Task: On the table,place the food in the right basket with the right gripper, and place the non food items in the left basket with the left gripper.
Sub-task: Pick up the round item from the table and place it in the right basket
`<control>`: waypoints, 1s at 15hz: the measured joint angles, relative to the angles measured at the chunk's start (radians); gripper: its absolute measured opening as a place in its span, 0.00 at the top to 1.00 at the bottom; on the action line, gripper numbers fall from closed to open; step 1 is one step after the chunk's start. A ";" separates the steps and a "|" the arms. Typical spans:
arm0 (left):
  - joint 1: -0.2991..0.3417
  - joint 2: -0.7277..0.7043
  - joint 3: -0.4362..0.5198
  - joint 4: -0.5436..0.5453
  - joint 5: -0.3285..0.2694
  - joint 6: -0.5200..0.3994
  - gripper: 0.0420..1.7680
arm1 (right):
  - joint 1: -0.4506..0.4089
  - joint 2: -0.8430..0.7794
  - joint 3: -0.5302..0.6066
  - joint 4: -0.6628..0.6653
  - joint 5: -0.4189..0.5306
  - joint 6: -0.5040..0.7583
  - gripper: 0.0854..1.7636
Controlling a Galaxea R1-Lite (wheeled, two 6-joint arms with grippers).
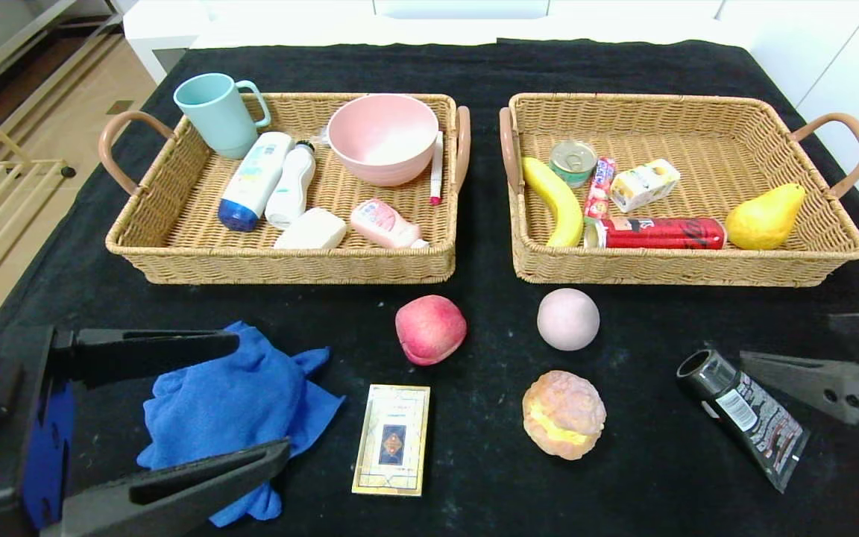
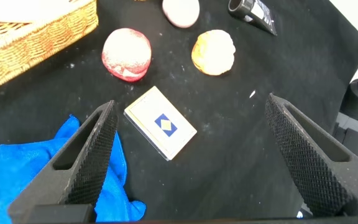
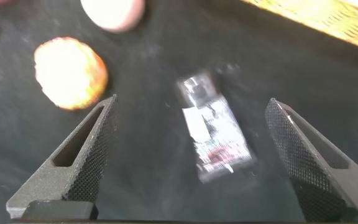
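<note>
On the black table lie a blue cloth (image 1: 228, 410), a card box (image 1: 392, 438), a red peach (image 1: 430, 329), a pale pink round fruit (image 1: 568, 319), a cream bun (image 1: 564, 414) and a black tube (image 1: 750, 414). My left gripper (image 1: 262, 395) is open and empty over the cloth's near edge; its wrist view (image 2: 190, 106) shows the card box (image 2: 160, 122) between the fingers and the cloth (image 2: 23, 174) beside one. My right gripper (image 1: 795, 350) is open and empty at the right edge; its wrist view (image 3: 191, 102) shows the tube (image 3: 216, 134) below, between the fingers.
The left wicker basket (image 1: 280, 261) holds a mug, a pink bowl, bottles and a pen. The right wicker basket (image 1: 683, 272) holds a banana, a pear, cans, a carton and a candy pack. Both stand behind the loose items.
</note>
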 joint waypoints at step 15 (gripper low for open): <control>-0.024 0.007 0.012 0.001 -0.004 0.014 0.03 | 0.234 0.470 -0.382 0.064 -0.270 0.288 0.03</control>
